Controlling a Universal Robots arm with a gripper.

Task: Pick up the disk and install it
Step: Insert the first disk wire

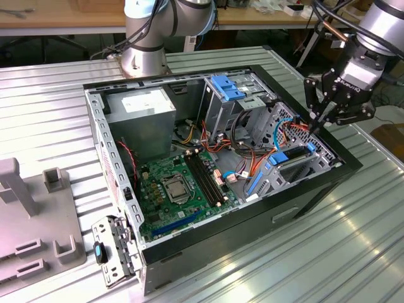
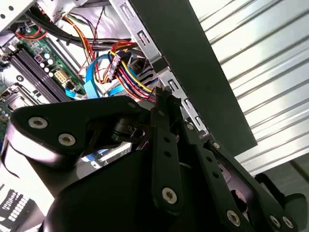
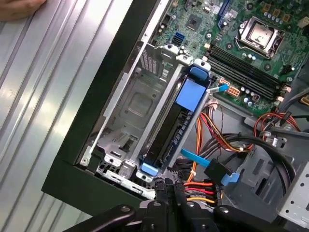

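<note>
Gripper (image 3: 166, 187) right up close, its fingers pinched nearly together on something. Just beyond its tips, the first wrist view gives us the disk (image 3: 192, 93), standing on edge in the drive cage (image 3: 135, 101). The second wrist view offers coloured cables (image 2: 120, 63) past the tips. In the exterior view the arm (image 1: 379, 31) leans in from the exterior view's right, tips angled down over the computer case (image 1: 303, 196).

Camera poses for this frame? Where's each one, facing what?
Exterior view: off-arm, high, looking down into the open case; arm base and hand show.
First wrist view: on the wrist, facing the disk in its cage; hand shows.
Second wrist view: on the wrist, behind the hand, facing cables.
Shared: motherboard, in all three.
</note>
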